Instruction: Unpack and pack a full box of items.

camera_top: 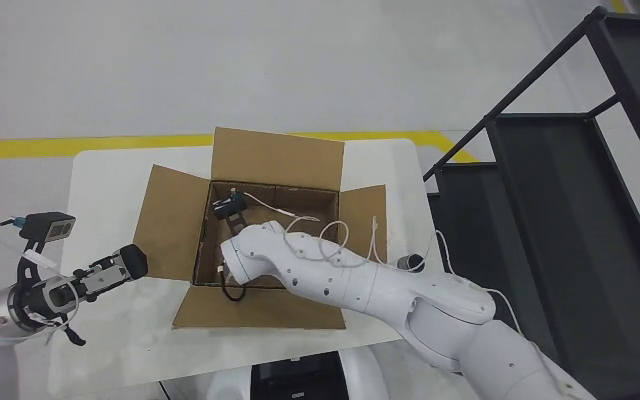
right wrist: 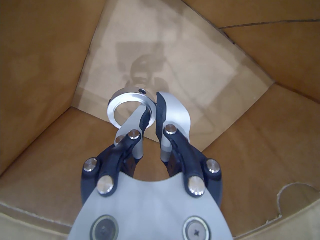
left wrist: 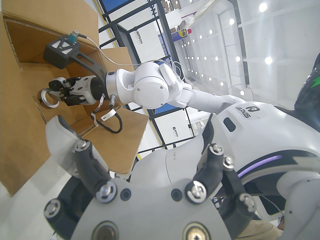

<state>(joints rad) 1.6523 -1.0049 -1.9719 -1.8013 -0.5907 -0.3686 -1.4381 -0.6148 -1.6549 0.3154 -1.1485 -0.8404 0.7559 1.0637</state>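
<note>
An open cardboard box (camera_top: 278, 150) stands in the middle of the white table (camera_top: 110, 170). My right arm (camera_top: 330, 275) leans into it from the near side. Inside, my right gripper (right wrist: 151, 108) is shut on a silver metal ring (right wrist: 125, 98), with one finger through the hole and the other against its outer rim. The ring hangs above the bare box floor (right wrist: 175, 58). From the left wrist view, the ring (left wrist: 42, 102) and right gripper (left wrist: 58, 96) show between the box walls (left wrist: 25, 76). My left gripper (camera_top: 135, 260) (left wrist: 132, 136) stands open and holds nothing, left of the box's left flap.
All flaps of the box are folded outward. A black metal stair frame (camera_top: 560, 200) stands to the right of the table. A small grey object (camera_top: 410, 262) lies on the table by the right flap. White cables (camera_top: 330, 235) loop over the right arm.
</note>
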